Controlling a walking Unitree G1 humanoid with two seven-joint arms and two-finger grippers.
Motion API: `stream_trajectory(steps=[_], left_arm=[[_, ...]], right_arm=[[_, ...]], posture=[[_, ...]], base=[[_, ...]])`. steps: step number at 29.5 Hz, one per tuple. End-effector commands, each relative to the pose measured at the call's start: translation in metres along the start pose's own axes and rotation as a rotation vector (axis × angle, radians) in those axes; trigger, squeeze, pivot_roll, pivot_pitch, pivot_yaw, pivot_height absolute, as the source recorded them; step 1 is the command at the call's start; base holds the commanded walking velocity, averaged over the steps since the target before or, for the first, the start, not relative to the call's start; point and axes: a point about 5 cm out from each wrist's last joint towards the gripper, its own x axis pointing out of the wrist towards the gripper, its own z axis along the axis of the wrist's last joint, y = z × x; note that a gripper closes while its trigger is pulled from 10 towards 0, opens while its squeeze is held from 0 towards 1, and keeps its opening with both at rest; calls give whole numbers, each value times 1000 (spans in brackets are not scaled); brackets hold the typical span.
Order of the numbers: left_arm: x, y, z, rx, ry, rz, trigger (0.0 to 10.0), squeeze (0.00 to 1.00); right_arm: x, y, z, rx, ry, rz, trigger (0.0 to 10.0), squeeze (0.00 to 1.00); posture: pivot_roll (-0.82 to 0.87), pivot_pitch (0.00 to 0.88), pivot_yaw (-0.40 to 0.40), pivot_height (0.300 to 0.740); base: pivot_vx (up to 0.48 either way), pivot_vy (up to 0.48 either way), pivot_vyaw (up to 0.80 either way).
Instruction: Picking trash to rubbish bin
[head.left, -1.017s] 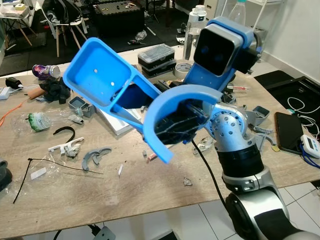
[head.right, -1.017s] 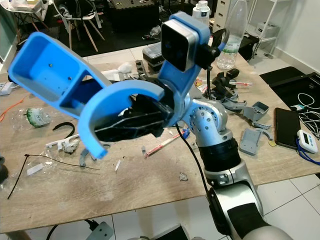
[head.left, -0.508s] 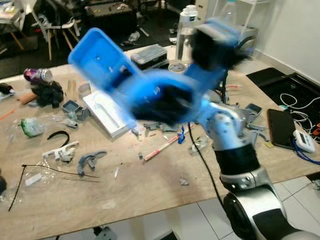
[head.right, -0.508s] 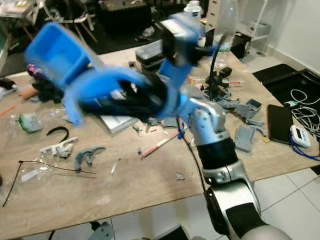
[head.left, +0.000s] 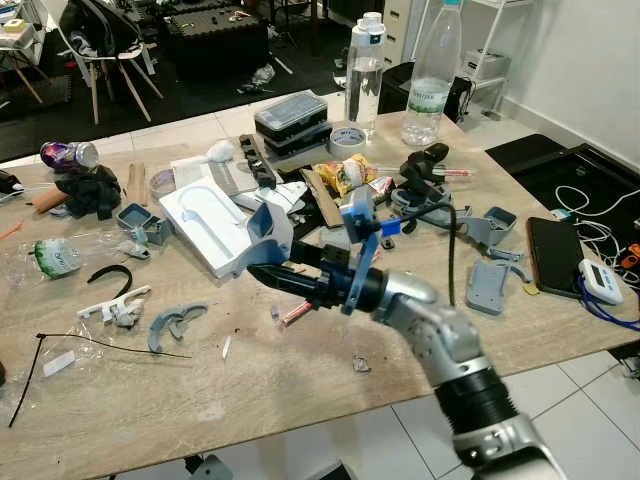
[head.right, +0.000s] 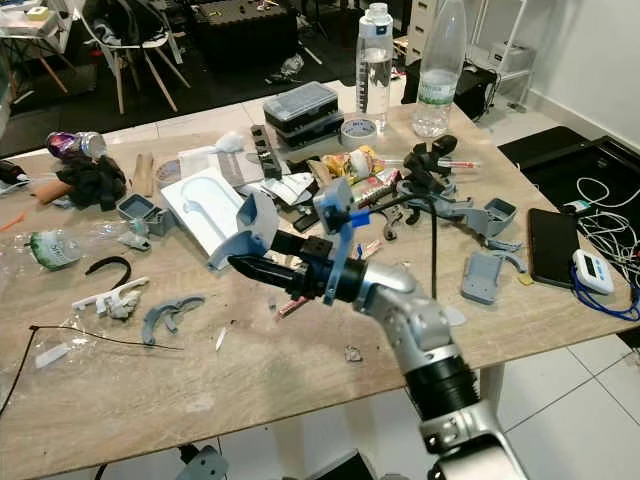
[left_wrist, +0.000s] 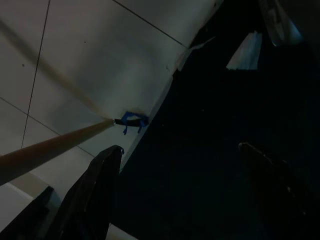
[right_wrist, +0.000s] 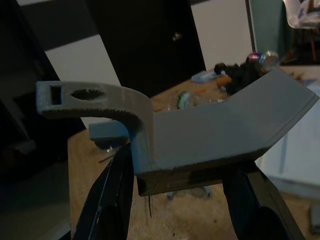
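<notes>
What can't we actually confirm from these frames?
- Rubbish bin: I can't place it anywhere around the table.
- Left gripper: its wrist view is too dark to make out what lies beyond the fingers.
- Grey plastic part: the right gripper holds it, but the contact points sit hidden under the part.

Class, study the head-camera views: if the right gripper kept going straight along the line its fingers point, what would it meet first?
The right gripper, shut on a grey plastic part, points left over the table. Probably the grey curved piece, though depth is unclear.
</notes>
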Motion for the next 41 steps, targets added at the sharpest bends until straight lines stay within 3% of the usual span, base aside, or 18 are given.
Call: stream_trajectory(steps=[1, 10, 21, 30, 33, 35, 38, 40, 41], left_arm=[[0, -4, -7, 7, 17, -7, 10000, 0], [-1, -2, -10, 15, 19, -7, 10000, 0], [-1, -3, -10, 11, 21, -12, 10000, 0], [-1, -5, -10, 7, 20, -14, 10000, 0], [-1, -5, -9, 7, 20, -15, 10000, 0], [-1, -6, -9, 7, 20, -16, 10000, 0], [-1, -6, -9, 7, 20, -17, 10000, 0], [0, -6, -9, 5, 20, -18, 10000, 0], [0, -6, -9, 5, 20, -18, 10000, 0]], right_arm=[[3, 4, -7, -13, 17, -9, 10000, 0], [6, 7, -15, -23, 54, -18, 10000, 0], [3, 1, -24, -29, 84, -69, 10000, 0], [-12, -21, -40, -91, 196, -231, 10000, 0], [-23, -33, -46, -104, 233, -321, 10000, 0], [-49, -54, -58, -128, 318, -500, 10000, 0], [-62, -62, -64, -130, 353, -584, 10000, 0], [-98, -77, -78, -93, 422, -787, 10000, 0], [-98, -77, -78, -93, 422, -787, 10000, 0]], posture=[[-25, 64, 58, 740], [-23, 57, 63, 740], [-23, 60, 62, 740], [-21, 69, 61, 740], [-21, 69, 61, 740], [-21, 69, 61, 740], [-21, 69, 61, 740], [-21, 69, 61, 740], [-21, 69, 61, 740]], base=[[-322, 0, 0], [-421, 0, 0], [-480, 0, 0], [-480, 0, 0], [-437, 0, 0], [-418, 0, 0], [-356, 0, 0], [-347, 0, 0], [-345, 0, 0]])
